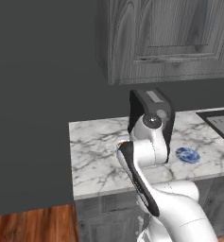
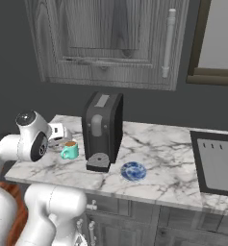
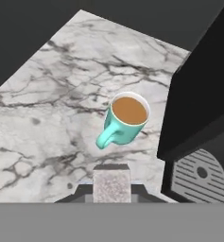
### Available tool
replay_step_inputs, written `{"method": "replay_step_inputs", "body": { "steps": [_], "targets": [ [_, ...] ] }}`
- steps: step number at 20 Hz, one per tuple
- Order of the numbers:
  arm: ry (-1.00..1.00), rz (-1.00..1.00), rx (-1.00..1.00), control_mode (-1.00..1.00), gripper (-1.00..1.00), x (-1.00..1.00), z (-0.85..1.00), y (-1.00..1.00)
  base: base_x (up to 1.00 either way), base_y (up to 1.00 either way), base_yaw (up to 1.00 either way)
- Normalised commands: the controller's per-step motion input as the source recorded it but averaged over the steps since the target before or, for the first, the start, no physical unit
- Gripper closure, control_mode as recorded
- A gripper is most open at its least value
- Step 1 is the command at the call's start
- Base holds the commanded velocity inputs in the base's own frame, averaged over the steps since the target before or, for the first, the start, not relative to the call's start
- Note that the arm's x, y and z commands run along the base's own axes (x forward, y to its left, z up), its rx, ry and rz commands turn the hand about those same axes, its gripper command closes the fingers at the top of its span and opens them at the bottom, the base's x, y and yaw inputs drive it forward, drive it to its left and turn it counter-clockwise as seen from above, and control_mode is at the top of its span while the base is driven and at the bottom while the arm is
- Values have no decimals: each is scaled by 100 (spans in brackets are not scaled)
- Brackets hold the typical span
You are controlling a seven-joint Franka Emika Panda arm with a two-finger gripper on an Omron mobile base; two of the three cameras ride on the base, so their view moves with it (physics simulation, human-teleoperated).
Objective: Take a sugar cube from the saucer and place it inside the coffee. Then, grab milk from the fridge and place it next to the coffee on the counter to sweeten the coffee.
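While the counter (image 2: pixel 154 168) is backed by a dark wall under grey cabinets (image 2: pixel 110 43), the coffee (image 3: pixel 127 118) is seen beside the coffee machine (image 2: pixel 103 129); sugar cube (image 3: pixel 112 183) is pinched in the gripper (image 3: pixel 112 189); saucer (image 2: pixel 133 170) is set apart.

A: From where does the left base view look?

B: From behind the arm (image 1: pixel 156 189), on its left, forward and down at the counter (image 1: pixel 94 160). The right base view looks from the other side, a little nearer. Both share the counter, the machine (image 2: pixel 103 127) and the saucer (image 2: pixel 133 171).

A: And the hand view?

B: It is close above the counter and looks down at the coffee (image 3: pixel 125 118), with the machine at its right edge.
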Motion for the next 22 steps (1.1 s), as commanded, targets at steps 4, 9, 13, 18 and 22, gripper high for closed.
{"method": "replay_step_inputs", "body": {
  "steps": [4,9,13,18,22],
  "targets": [
    [5,5,0,-100,100,27,-12,38,0,0,0],
    [0,0,0,-100,100,68,-2,15,0,0,0],
    [6,0,0,-100,100,79,0,0,0,0,0],
    [8,0,0,-100,100,64,0,0,0,0,0],
    [11,0,0,-100,100,32,-14,0,0,0,0]
  ]
}}
